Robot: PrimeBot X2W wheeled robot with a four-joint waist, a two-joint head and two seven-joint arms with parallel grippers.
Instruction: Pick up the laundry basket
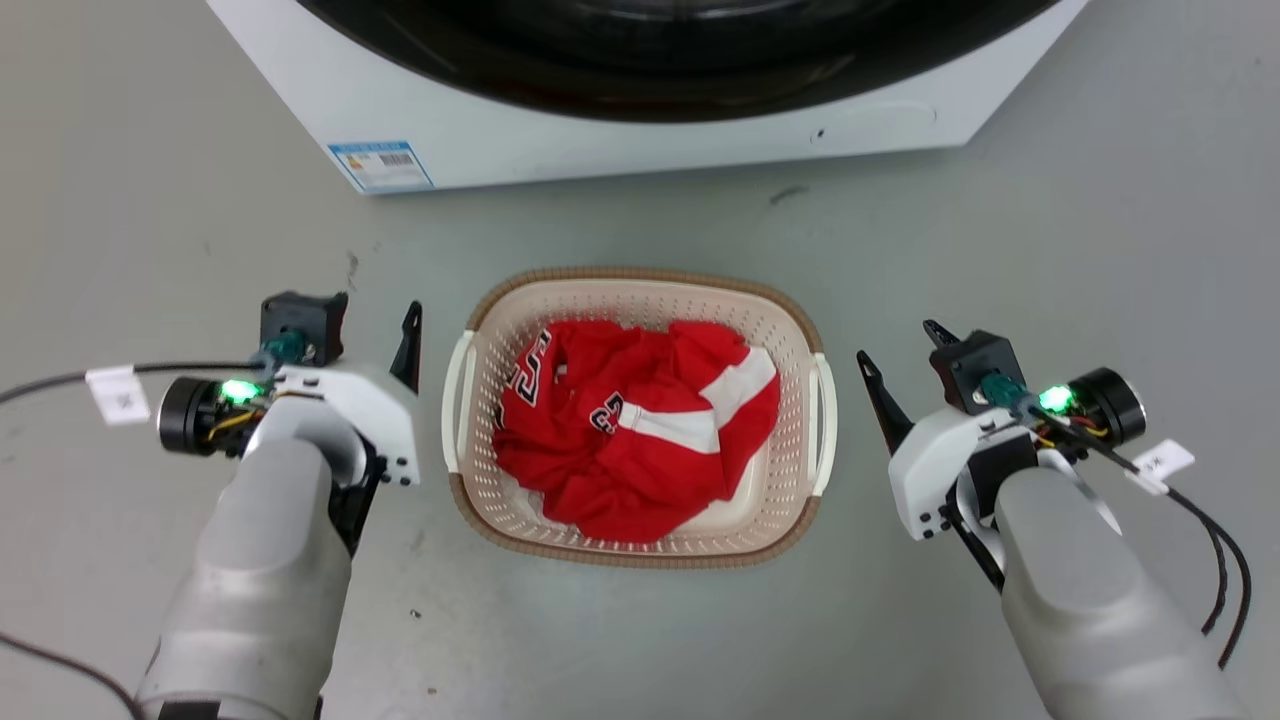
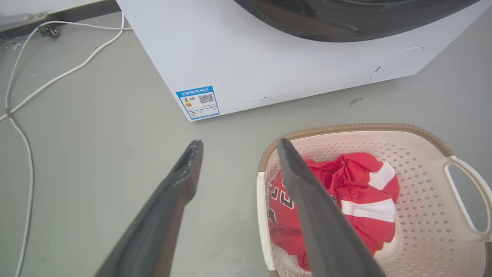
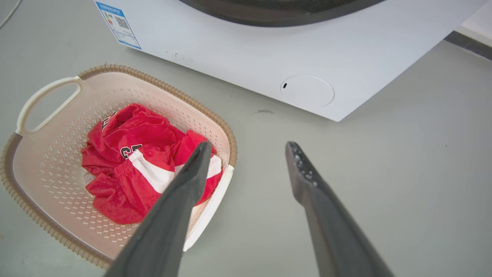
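Left gripper (image 2: 238,144) and right gripper (image 3: 249,145), both spread wide, flank the laundry basket (image 1: 640,276).
It sits centre-frame on the floor (image 1: 640,640), ungripped — straddle the side handles (image 1: 452,405), close together, lift level.

Grey forearms (image 1: 260,580), white wrist housings (image 1: 375,410), green lights (image 1: 237,390), black cables (image 1: 1215,560), white tags (image 1: 118,393), dark tapered end effector fingers (image 2: 161,215)

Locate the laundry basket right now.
Centre of the head view, on the floor: the laundry basket sits between the left gripper and right gripper, touching neither, just short of the washing machine.
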